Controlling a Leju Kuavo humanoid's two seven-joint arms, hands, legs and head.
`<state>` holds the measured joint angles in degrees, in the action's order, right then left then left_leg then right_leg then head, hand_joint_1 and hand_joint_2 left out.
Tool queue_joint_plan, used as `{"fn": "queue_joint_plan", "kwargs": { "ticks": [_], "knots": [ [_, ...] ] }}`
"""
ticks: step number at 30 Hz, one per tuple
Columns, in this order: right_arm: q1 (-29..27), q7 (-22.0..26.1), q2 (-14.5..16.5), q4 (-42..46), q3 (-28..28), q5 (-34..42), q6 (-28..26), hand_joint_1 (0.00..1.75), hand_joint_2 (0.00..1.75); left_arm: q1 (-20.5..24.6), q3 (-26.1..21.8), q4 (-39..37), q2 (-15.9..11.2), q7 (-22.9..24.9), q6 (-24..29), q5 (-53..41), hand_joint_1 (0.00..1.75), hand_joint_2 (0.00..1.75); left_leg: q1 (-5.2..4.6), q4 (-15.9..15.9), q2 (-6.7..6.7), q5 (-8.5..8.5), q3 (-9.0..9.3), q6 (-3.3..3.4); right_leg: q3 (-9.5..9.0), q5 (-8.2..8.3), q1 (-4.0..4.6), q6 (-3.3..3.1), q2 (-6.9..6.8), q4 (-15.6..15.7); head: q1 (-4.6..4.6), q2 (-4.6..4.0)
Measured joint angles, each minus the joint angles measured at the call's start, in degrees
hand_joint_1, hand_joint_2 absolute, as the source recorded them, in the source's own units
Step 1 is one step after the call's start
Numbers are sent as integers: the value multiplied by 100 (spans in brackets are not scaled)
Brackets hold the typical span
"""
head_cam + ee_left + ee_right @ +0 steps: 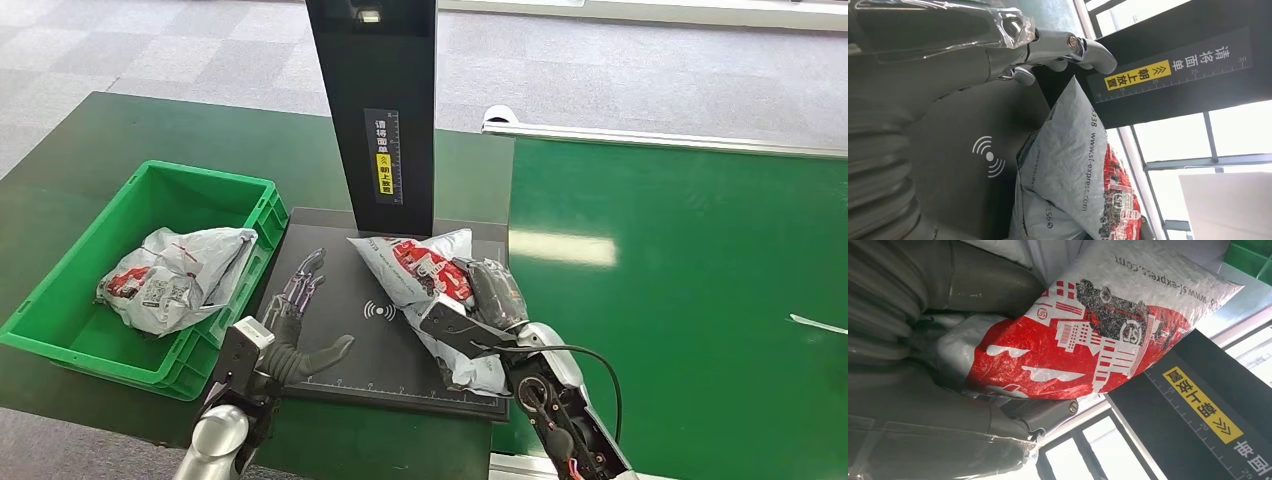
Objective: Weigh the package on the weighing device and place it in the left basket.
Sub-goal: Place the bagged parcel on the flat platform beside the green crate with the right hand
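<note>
A grey courier package (412, 262) with red print lies on the right half of the black weighing platform (345, 345), in front of its black post (380, 110). My right hand (485, 300) grips the package from the right side, thumb under it and dark fingers over it. The right wrist view shows the package (1088, 340) wedged in the right hand (923, 365). My left hand (297, 305) hovers over the platform's left part with straight, spread fingers and nothing in it. The left wrist view has the package (1068, 165) just past the left hand's fingers (1068, 47), not touching.
A green basket (60, 345) stands left of the platform with another grey package (175, 275) in it. A bright green conveyor surface (680, 300) lies to the right. The post rises at the platform's far edge. Grey carpet floor lies beyond the dark green table (90, 150).
</note>
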<state>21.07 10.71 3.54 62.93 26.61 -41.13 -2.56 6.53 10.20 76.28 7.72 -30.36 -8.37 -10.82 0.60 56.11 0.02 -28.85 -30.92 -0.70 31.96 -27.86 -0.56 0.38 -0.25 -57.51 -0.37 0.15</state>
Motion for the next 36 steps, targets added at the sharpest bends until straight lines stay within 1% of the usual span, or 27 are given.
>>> {"fn": "queue_joint_plan", "kwargs": {
  "ticks": [4, 11, 13, 16, 20, 22, 24, 26, 32, 36],
  "knots": [
    [2, -4, 0, -24, 4, -8, -2, 175, 175, 0, 0, 0, 0, 0, 0, 0, 0, 175, 0, 0, 0, 0, 0, 0, 0, 0, 0, 0, 0, 0, 0, -1],
    [27, -126, 26, -129, 118, -253, -107, 175, 175, 1, 32, 0, 0, 0, 1, -1, 0, 175, 0, 0, 0, 0, 1, 0, 0, 0, 0, 0, 0, 0, 0, -1],
    [27, -63, 58, -180, 154, -180, -36, 175, 175, 2, 48, 0, 0, 0, 6, -1, 0, 175, 0, 0, 1, 0, 2, 0, 0, 0, 0, 0, 1, 0, -1, -1],
    [27, 123, 119, -284, 192, 118, 245, 175, 175, 8, 83, -4, 0, 0, 15, -1, 0, 175, 0, 0, 2, 0, 3, 0, 0, 0, 0, 0, 1, 0, -1, -1],
    [27, 297, 195, -424, 229, 484, 485, 0, 175, 28, 120, -30, 0, 0, 26, -2, 0, 175, 0, 0, 2, 0, 3, 0, 0, 0, 0, 0, 1, 0, 0, -1],
    [27, 421, 220, -468, 204, 935, 733, 0, 175, 29, 129, -33, 0, 1, 39, -1, 0, 175, 0, 0, 2, 0, 4, 0, 0, 0, 0, 0, 1, 0, 0, -1],
    [27, 565, 238, -490, 131, 1577, 1129, 0, 175, 29, 131, -33, 0, 2, 48, 0, 0, 175, 0, 0, 2, 0, 4, 0, 0, 0, 0, 0, 1, 0, 0, -1],
    [27, 625, 246, -496, 56, 1976, 1341, 0, 175, 29, 132, -34, 0, 2, 52, 0, 0, 175, 0, 0, 1, 0, 4, 0, 0, 0, 0, 0, 1, 0, 0, -1],
    [27, 640, 248, -496, -69, 2268, 1406, 0, 175, 29, 132, -35, 0, 2, 69, 0, 0, 175, 0, 0, 2, 0, 3, 0, 0, 0, 0, 0, 1, 0, 0, 0],
    [27, 767, 246, -493, -150, 2591, 1537, 0, 175, 28, 132, -35, 0, 2, 84, 0, 0, 175, 0, 0, 1, 0, 4, 0, 0, 0, 0, 0, 1, 0, 0, 0]
  ]
}}
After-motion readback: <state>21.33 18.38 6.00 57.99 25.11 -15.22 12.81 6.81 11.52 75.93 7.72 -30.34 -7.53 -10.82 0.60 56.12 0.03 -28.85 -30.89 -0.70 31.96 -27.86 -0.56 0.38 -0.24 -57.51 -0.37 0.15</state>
